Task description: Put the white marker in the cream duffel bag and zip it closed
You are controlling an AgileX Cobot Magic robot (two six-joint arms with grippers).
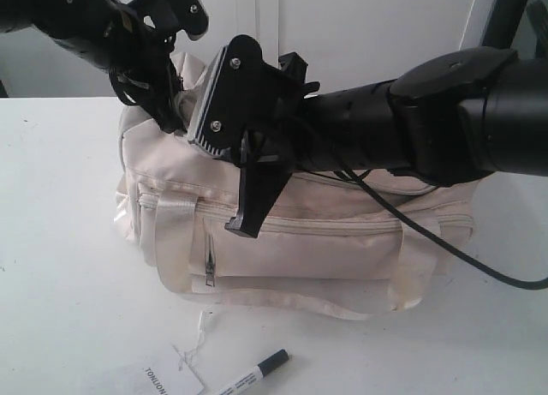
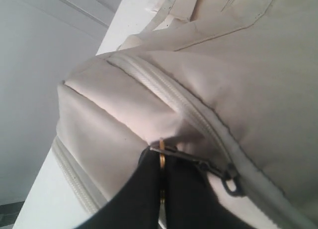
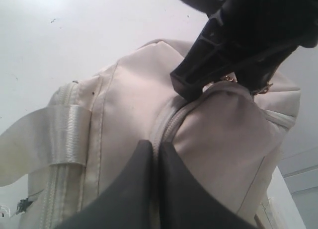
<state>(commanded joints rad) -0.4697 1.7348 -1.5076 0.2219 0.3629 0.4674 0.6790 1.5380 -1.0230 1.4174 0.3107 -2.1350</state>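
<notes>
Left gripper (image 2: 160,155): clenched on dark metal zipper pull (image 2: 162,164) of cream duffel bag (image 1: 325,249).
Right gripper (image 3: 155,148): jaws pressed together, against the bag's top zipper.
White marker (image 1: 255,374): on table (image 1: 68,241), outside the bag, well apart from both grippers.

Crowded up top on the cream duffel bag (image 1: 325,249). The left gripper (image 2: 160,152), pinched onto the dark metal zipper pull (image 2: 162,165), blocks the bag's end at the upper left of the exterior view. The right gripper (image 1: 244,219) and its thick black arm (image 1: 428,112) reach in from the right across the whole upper middle, jaws closed down at the zipper line. A black cable (image 1: 454,254) droops over the bag's right end. There's open table (image 1: 60,241) down the left side and along the bottom edge. Only the white marker (image 1: 255,375) and a paper tag (image 1: 163,380) lie there at bottom centre, side by side and apart from the bag.
</notes>
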